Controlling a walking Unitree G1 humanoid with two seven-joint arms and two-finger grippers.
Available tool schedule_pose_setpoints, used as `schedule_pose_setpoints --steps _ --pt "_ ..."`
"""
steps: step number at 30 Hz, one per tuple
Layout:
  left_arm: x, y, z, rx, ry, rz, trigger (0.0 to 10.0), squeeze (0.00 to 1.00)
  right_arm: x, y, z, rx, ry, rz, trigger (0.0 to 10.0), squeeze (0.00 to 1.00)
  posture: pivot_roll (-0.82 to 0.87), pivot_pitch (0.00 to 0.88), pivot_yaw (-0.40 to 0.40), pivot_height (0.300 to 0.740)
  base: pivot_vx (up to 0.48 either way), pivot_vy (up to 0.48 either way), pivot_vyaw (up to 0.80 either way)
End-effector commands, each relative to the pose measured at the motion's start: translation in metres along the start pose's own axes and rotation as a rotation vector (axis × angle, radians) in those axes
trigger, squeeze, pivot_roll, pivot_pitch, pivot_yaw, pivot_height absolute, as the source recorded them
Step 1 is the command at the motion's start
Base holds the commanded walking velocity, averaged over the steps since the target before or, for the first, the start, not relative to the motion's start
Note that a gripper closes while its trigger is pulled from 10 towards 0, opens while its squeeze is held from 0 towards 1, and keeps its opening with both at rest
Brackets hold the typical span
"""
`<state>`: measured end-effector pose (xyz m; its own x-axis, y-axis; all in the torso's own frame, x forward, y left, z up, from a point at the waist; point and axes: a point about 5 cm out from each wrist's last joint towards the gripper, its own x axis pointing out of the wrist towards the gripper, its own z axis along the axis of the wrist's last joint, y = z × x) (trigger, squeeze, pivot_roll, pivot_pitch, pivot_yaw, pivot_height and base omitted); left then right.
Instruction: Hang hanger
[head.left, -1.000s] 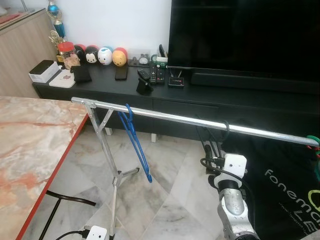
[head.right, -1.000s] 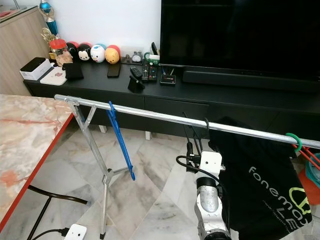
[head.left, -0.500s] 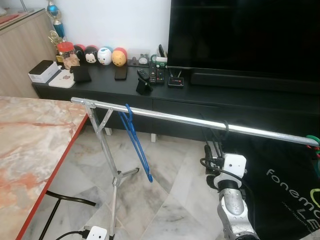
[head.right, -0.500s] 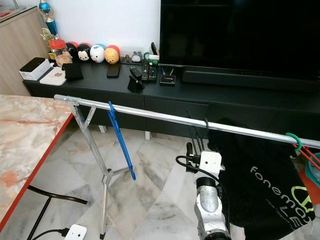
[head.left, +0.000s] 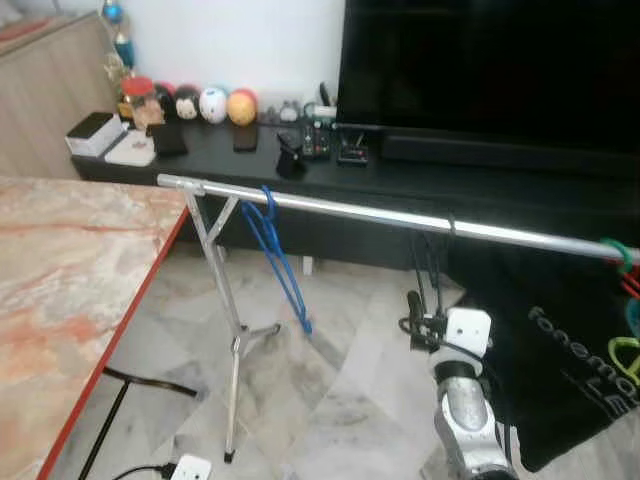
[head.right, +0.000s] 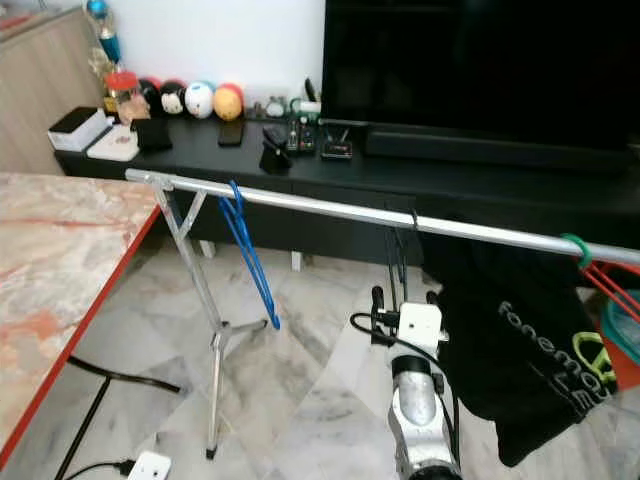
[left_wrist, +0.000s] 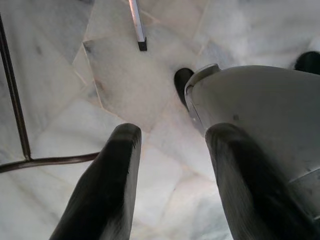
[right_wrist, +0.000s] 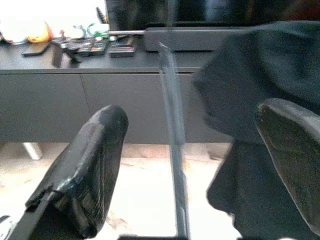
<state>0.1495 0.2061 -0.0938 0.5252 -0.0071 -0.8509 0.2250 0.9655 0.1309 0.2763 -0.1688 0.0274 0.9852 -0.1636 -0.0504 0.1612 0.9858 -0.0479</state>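
Black hanger (head.right: 500, 310) hangs on the rail (head.right: 330, 212) just above the right claw (right_wrist: 185, 175), spread and empty, now drawn back beneath it. Left claw (left_wrist: 170, 180) spread, idle. Hanging looks done.

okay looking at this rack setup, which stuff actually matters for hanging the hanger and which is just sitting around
Part of the job:
- black hanger, hooked on the rail
- silver clothes rail
- right gripper, open, near the rail

Just lying about:
- television
- remote controls
- round toy figures
- marble table
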Motion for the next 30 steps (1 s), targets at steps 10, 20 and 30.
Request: schedule_pose_setpoints --steps 10,20,30 --pt "-0.002 -0.007 -0.014 -0.003 0.047 -0.018 10.0 0.0 0.003 -0.003 0.003 -0.002 0.0 -0.014 10.0 0.0 0.07 0.0 0.003 0.74 -0.291 0.0 0.0" --pt "-0.002 -0.007 -0.013 -0.017 0.047 -0.013 10.0 0.0 0.002 -0.011 -0.008 -0.025 0.068 -0.037 10.0 0.0 0.08 0.0 -0.006 0.74 -0.29 0.0 0.0" --pt "-0.002 -0.004 -0.012 -0.02 0.042 -0.005 10.0 0.0 0.003 -0.014 -0.015 -0.025 0.126 -0.051 10.0 0.0 0.09 0.0 -0.009 0.74 -0.287 0.0 0.0"
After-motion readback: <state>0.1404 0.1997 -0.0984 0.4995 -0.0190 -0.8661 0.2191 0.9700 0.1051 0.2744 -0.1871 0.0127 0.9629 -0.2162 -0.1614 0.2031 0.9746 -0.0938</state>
